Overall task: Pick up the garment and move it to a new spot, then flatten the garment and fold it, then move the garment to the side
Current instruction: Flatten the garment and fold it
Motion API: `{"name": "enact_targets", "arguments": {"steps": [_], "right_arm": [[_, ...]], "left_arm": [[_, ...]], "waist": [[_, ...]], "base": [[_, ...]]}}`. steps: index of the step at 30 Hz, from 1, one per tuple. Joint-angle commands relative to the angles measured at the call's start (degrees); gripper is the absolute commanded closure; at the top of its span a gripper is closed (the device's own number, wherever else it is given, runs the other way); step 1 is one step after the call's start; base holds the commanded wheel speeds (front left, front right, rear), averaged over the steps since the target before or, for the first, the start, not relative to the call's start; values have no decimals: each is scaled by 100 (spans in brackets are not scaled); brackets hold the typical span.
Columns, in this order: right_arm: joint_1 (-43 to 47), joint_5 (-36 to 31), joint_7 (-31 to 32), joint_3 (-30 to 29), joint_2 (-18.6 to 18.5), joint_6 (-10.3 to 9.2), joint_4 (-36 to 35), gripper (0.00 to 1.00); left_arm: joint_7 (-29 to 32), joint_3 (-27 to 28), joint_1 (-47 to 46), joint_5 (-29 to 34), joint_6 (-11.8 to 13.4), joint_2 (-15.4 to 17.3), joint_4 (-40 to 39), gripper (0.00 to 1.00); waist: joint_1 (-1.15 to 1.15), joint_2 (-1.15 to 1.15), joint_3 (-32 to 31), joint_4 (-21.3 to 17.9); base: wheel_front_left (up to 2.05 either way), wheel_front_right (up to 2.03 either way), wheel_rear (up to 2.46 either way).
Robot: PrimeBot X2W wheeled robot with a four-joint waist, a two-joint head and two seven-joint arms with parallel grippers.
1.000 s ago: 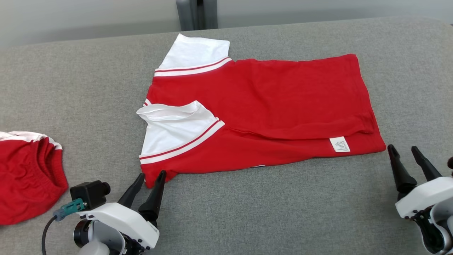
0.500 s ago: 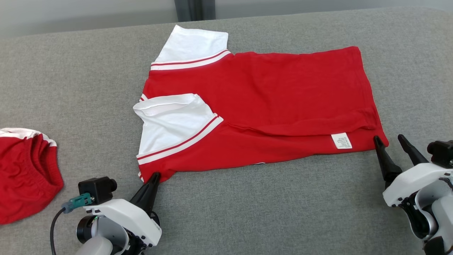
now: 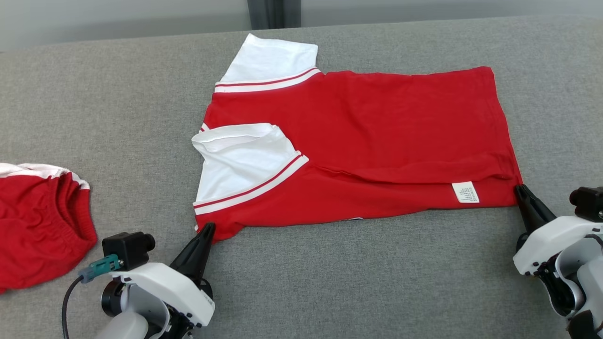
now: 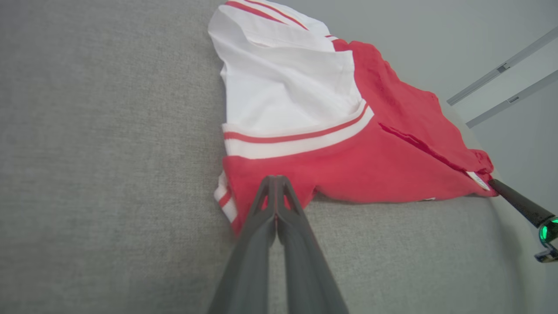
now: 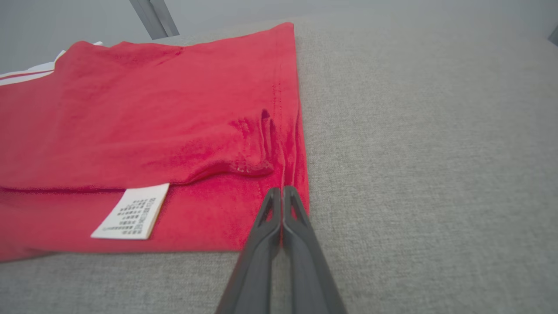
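Two garments are counted on the grey padded surface (image 3: pixel 353 273). One red shirt (image 3: pixel 377 136) is spread across the centre of the head view. One more bunched red garment (image 3: pixel 37 221) is seen at the left edge, well apart from the shirt. Two white sleeves are counted on the shirt, one (image 3: pixel 271 59) laid flat at the top centre and one (image 3: pixel 240 160) folded over the red body at centre left. One white label (image 3: pixel 465 192) is shown near the shirt's lower right corner.

Two grippers are seen. The left gripper (image 3: pixel 207 228) is angled up from the lower left, and its fingers are pressed together on the shirt's lower left corner, where the red hem is pinched (image 4: pixel 275 178). The right gripper (image 3: pixel 519 189) is angled in from the lower right. Its fingers are likewise closed together on the shirt's lower right corner, just beside the label (image 5: pixel 282 188).

A dark upright post (image 3: pixel 273 13) is seen behind the surface at the top centre. The grey cloth between the two grippers is left bare.
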Motion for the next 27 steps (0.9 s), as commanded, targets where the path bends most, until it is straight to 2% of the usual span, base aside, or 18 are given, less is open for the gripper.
{"name": "enact_targets", "arguments": {"steps": [1,5,9,10,11,12,17,18,19,20,21,22,27], "right_arm": [[106,83,-42,7,-67,-2,-65,100],[227,314,-5,39,-178,-2,-302,100],[263,414,51,98,-259,-2,-436,100],[251,423,70,116,-249,-2,-457,100],[234,444,83,125,-236,-2,-475,100],[215,454,77,135,-236,-2,-494,100],[129,449,112,178,-256,-2,-520,100],[116,443,117,190,-253,-2,-518,100],[105,432,120,195,-255,-2,-518,100],[93,421,123,205,-258,-2,-520,100],[78,410,117,212,-259,-2,-527,100],[62,398,111,211,-266,-2,-530,100],[121,423,77,189,-338,-2,-514,100]], "left_arm": [[-28,28,76,4,-17,61,-53,100],[37,80,220,-94,33,171,-235,100],[63,194,229,-70,340,239,-271,100],[54,198,176,-13,431,232,-272,35],[78,185,136,23,511,218,-272,2],[90,172,100,70,579,214,-263,0],[225,24,-53,268,791,226,-167,0],[268,3,-79,268,817,197,-132,3],[292,-32,-101,304,846,190,-97,18],[319,-53,-132,322,841,189,-70,44],[321,-64,-153,318,821,179,-48,91],[314,-87,-172,332,782,181,-44,100],[83,-40,-54,418,746,281,-180,100]], "waist": [[0,0,-35,-19],[0,0,-58,-97],[0,0,-34,-150],[0,0,-24,-163],[0,0,-13,-172],[0,0,-1,-179],[0,0,42,-192],[0,0,47,-197],[0,0,51,-202],[0,0,54,-207],[0,0,54,-214],[0,0,55,-219],[0,0,16,-206]], "base": [[0,0,0],[0,0,0],[0,0,0],[0,0,0],[0,0,0],[0,0,0],[0,0,0],[0,0,0],[0,0,0],[0,0,0],[0,0,0],[0,0,0],[0,0,0]]}}
